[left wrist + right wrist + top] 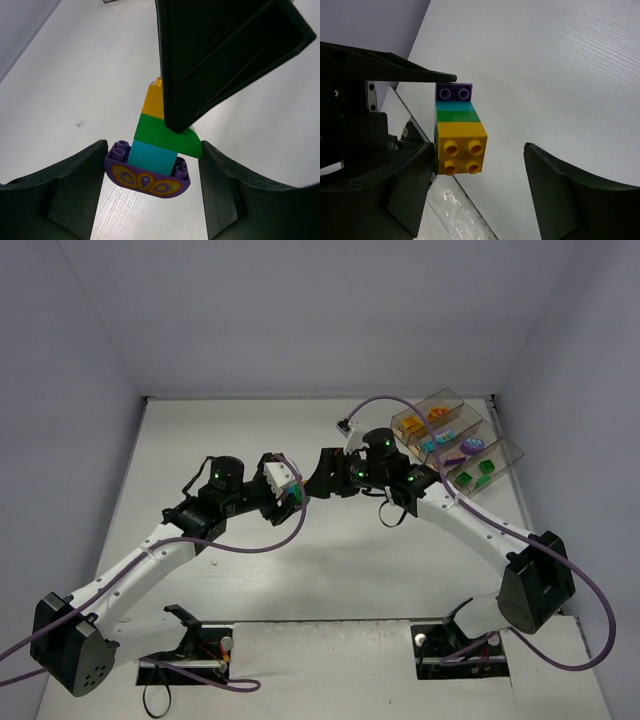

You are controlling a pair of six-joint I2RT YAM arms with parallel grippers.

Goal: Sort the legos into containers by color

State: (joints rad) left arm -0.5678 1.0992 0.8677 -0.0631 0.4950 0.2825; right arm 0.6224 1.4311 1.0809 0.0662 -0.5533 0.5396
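Your table (300,580) carries the tray (508,450) of 4 joined bins at its far right corner, with loose bricks already lying in the bins. Both arms reach in to meet left of the tray, near the table's middle. Left of the tray and farther from it, the left gripper (153,146) appears clamped on a stack (460,135) of 4 bricks held off the table, its fingers close against the purple brick (147,181) at the base. Between that gripper and the tray, the right gripper (477,147) is spread wide, not gripping anything. The stack's outer end sits inside its jaws, just beside 1 finger and well apart from the other. Above the purple base come teal and green, then the orange brick (461,149). What matters for you is the stack's long axis. It runs from 1 gripper to the other, purple end away from the tray, orange end toward it. The right arm is nearer the tray, so it looks best placed to close on the orange brick, pull it free and carry it over.
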